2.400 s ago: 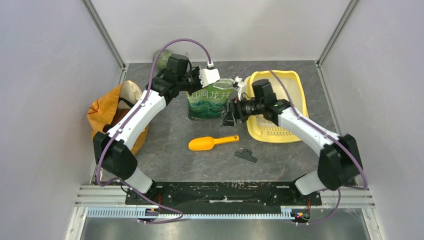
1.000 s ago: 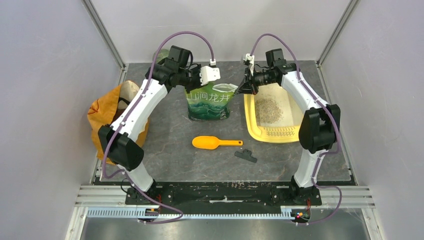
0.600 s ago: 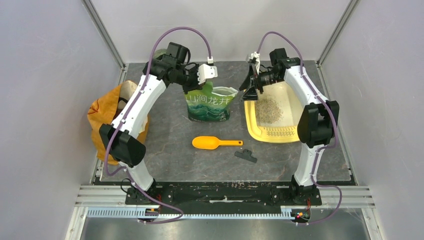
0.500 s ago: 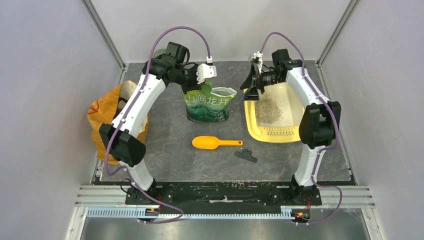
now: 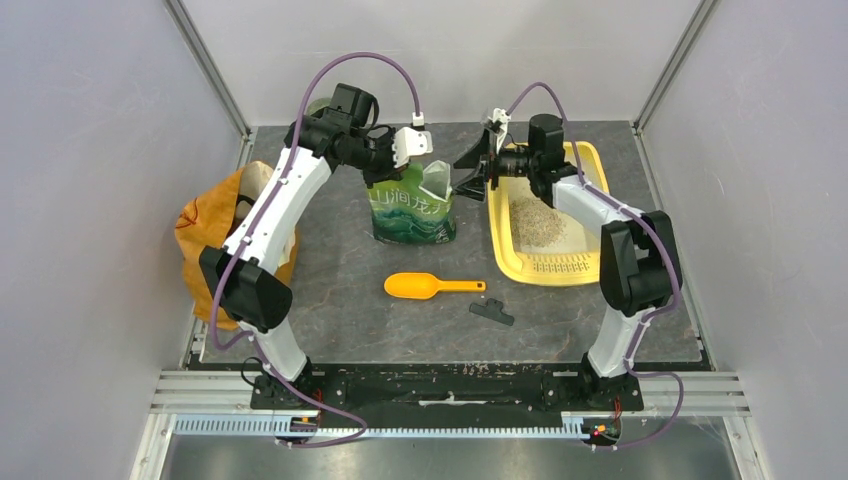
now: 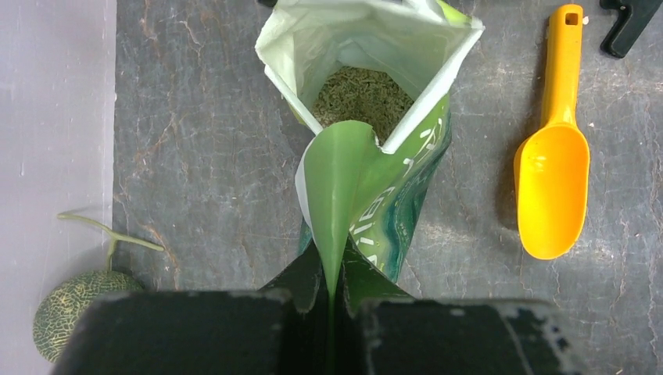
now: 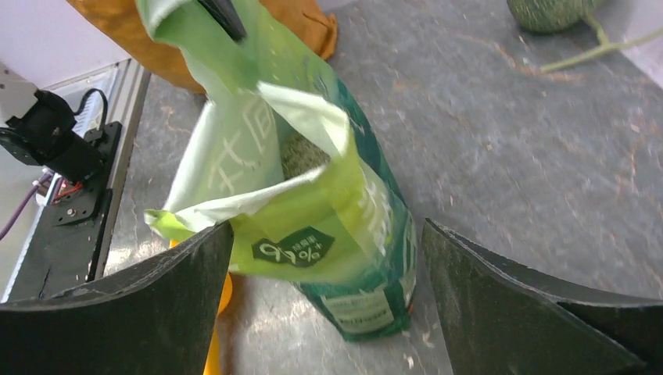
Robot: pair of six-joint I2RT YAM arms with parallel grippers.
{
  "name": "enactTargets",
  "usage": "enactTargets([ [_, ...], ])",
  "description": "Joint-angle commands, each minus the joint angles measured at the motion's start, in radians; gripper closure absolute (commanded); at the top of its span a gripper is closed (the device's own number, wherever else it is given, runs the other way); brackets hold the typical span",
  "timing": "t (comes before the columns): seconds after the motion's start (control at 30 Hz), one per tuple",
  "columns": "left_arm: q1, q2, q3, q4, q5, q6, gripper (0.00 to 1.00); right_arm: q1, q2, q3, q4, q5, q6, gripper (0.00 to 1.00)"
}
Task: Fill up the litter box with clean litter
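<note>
Left gripper (image 6: 332, 291) is clamping the rim of the green pouch (image 6: 367, 195), fingers closed tight on a fold of the lip. Pouch is standing upright on the grey table (image 5: 330, 290) with its mouth gaping open and greenish pellets (image 6: 361, 94) showing inside.

Right gripper (image 7: 327, 226) is hanging with jaws spread wide, gripping nothing. In its wrist view the pouch's open top is sitting between and ahead of the two fingers; can't tell if either is touching it. From the top camera it is hovering just right of the pouch top, by the far-left corner of the litter box (image 5: 498, 235).

Litter box is lying flat on the right half of the table, just right of the pouch, slotted grille at the near end. Clean litter (image 5: 535, 220) is sitting as a loose speckled patch in the middle of the basin, covering only part of the floor.

Orange scoop (image 5: 415, 287) is lying on the table in front of the pouch, bowl pointing left, handle pointing right toward a small black clip (image 5: 491, 311) nearby. Orange-yellow bag (image 5: 215, 225) is slumping at the left edge, beside the left arm. A netted melon (image 6: 78, 308) is resting at the back left, behind the pouch.
</note>
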Motion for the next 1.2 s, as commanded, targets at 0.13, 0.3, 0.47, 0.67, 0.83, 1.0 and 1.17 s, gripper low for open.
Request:
enactTargets([
  [0.13,0.011,0.008,0.029,-0.057,-0.022,0.021,0.98,0.023,-0.062,-0.04,-0.043,-0.117,-0.183,0.03],
  [0.3,0.011,-0.005,0.022,-0.057,-0.037,0.019,0.98,0.014,-0.11,-0.015,-0.405,-0.146,-0.516,0.03],
  [0.47,0.01,-0.015,0.021,-0.056,-0.032,0.019,0.98,0.036,-0.055,0.028,-0.335,-0.107,-0.454,0.03],
  [0.67,0.002,-0.02,0.004,-0.056,-0.034,0.035,0.98,0.062,0.019,0.026,0.017,-0.044,-0.241,0.04],
  [0.83,0.002,-0.011,0.021,-0.04,-0.072,-0.003,0.98,0.064,0.041,0.042,0.091,-0.061,-0.161,0.59],
  [1.0,0.015,0.033,0.08,-0.064,-0.166,-0.051,0.97,0.029,0.034,0.113,-0.227,-0.11,-0.277,1.0],
  [1.17,0.033,0.111,0.175,-0.152,-0.185,-0.137,0.88,0.015,0.071,0.209,-0.495,-0.133,-0.352,1.0],
])
